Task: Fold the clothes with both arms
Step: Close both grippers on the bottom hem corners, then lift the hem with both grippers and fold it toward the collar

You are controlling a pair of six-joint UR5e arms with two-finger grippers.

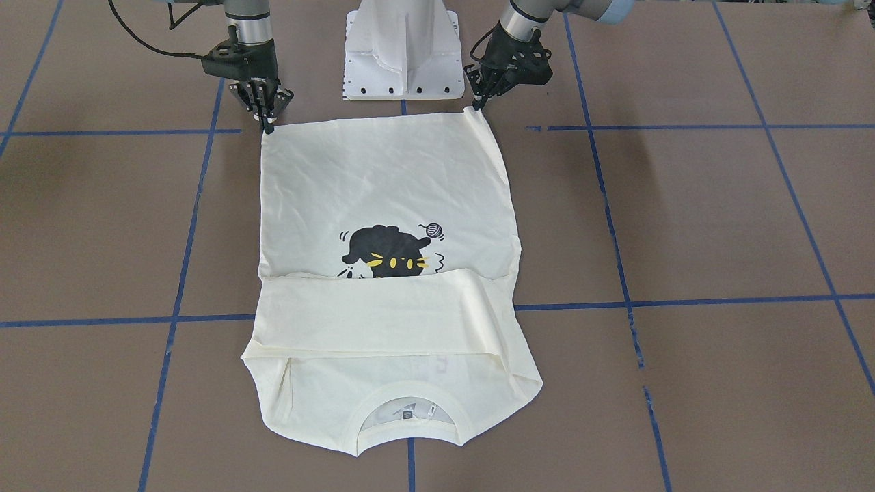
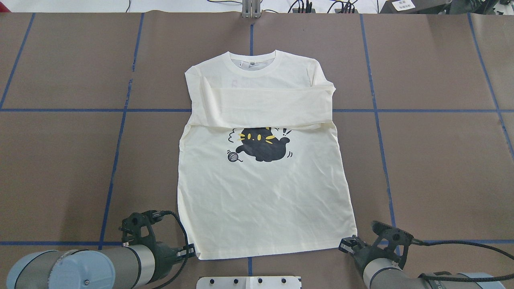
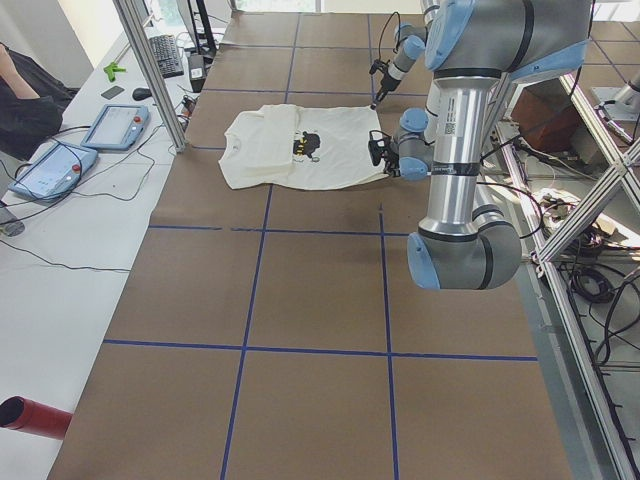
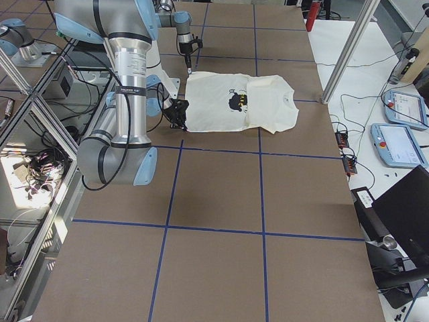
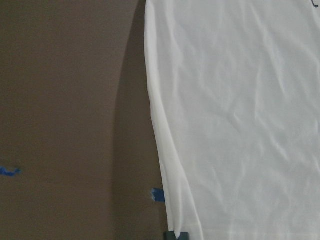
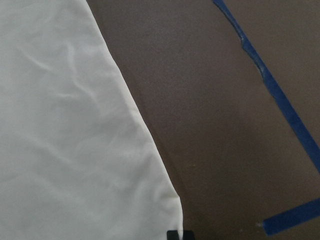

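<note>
Ok, shirt (image 1: 383, 184) is flat on the table (image 1: 718, 219), print side up, collar (image 1: 410, 403) away from the robot, hem on the robot's side just in front of the white base (image 1: 403, 48). Sleeves (image 1: 376, 314) are folded across the chest in a band covering the top of the cat print (image 1: 386, 254). Left gripper (image 1: 475, 106) looks pinched on its hem corner; the cloth bunches up into the tips there. Right gripper (image 1: 267, 126) has its fingers pressed together right at the other corner, and I read it as holding too, but the bite is tiny. Wrist cams show only cloth edge and a sliver of fingertip, so no confirmation from those. Risks as I see them: a shallow pinch lets a corner slip on the lift; catching only the top layer would open the body up; uneven travel between the arms would skew the fold; dragging low could push the sleeve band out of place. Count: one shirt, two sleeves, one cat, one yarn ball (image 1: 433, 230), two arms, two grippers.
</note>
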